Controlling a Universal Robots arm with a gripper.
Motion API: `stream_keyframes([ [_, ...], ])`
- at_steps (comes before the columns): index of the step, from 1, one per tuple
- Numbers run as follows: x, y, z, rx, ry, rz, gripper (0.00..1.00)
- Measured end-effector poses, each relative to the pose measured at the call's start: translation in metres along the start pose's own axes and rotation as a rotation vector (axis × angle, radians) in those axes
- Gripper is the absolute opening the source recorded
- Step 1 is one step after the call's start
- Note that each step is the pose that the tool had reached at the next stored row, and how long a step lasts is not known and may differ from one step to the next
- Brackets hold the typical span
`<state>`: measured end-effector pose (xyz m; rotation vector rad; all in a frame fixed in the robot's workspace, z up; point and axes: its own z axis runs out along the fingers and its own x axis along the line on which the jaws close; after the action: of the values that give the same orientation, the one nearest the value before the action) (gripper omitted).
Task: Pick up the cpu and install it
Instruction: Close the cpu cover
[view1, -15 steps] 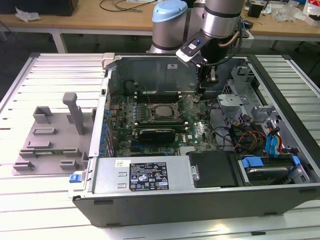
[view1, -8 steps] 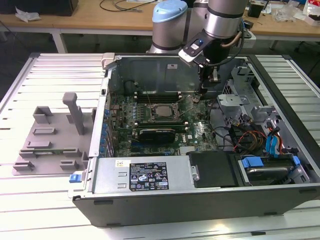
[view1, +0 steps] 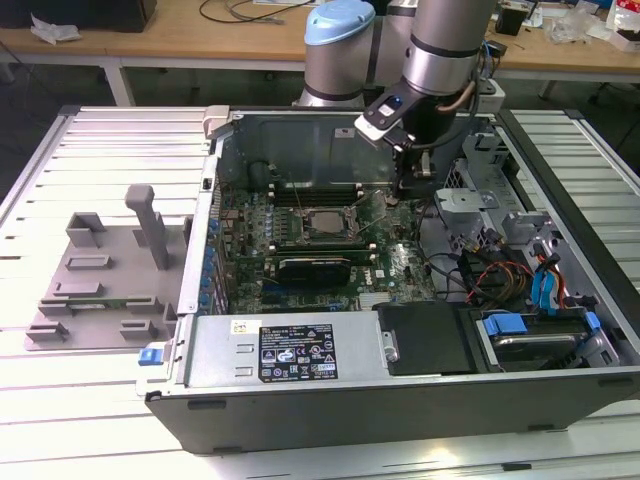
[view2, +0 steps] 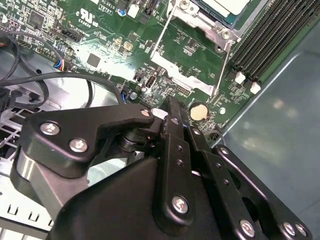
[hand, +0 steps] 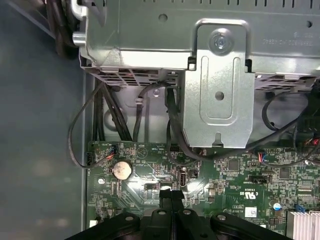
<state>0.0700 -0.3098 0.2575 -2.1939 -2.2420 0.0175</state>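
Fingers (hand: 165, 196): we see them pressed together with nothing between them, tips just above the motherboard (hand: 235, 175), near the coin cell (hand: 121, 170).
Cpu (view1: 322, 222): it lies flat in the socket (view2: 210, 27) at mid-board, to the exterior view's left of the fingers and apart from them.
Axis: square, so we find no long axis; its edges run with the socket frame.
Surface: a crowded board, with memory slots (view2: 270, 35) beside the socket.
Room: we judge it tight, as the drive cage (hand: 215, 85) stands close on the exterior view's right.
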Motion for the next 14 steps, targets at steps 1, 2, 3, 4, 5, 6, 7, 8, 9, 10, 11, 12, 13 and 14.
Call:
stream_keyframes([
  [1,0.0000,0.0000,0.0013,0.0000,0.0001,0.000,0.11],
  [2,0.0000,0.0000,0.0015,0.0000,-0.0004,0.000,0.11],
  [3,0.0000,0.0000,0.0018,0.0000,-0.0002,0.000,0.11],
  [4,0.0000,0.0001,0.0041,0.0000,-0.0003,0.000,0.11],
  [5,0.0000,0.0001,0.0059,0.0001,-0.0003,0.000,0.11],
  [6,0.0000,0.0001,0.0088,0.0000,-0.0004,0.000,0.11],
  [7,0.0000,0.0001,0.0110,0.0000,-0.0004,0.000,0.11],
  [8,0.0000,0.0001,0.0117,0.0000,-0.0004,0.000,0.11],
  [9,0.0000,0.0001,0.0117,0.0000,-0.0006,0.000,0.11],
  [10,0.0000,0.0001,0.0117,0.0001,-0.0007,0.000,0.11],
  [11,0.0000,0.0001,0.0118,0.0000,-0.0004,0.000,0.11],
  [12,0.0001,-0.0004,0.0120,-0.0001,-0.0002,0.000,0.11],
  [13,0.0002,-0.0013,0.0122,-0.0001,0.0001,0.000,0.11],
  [14,0.0001,-0.0024,0.0122,0.0000,-0.0001,0.000,0.11],
])
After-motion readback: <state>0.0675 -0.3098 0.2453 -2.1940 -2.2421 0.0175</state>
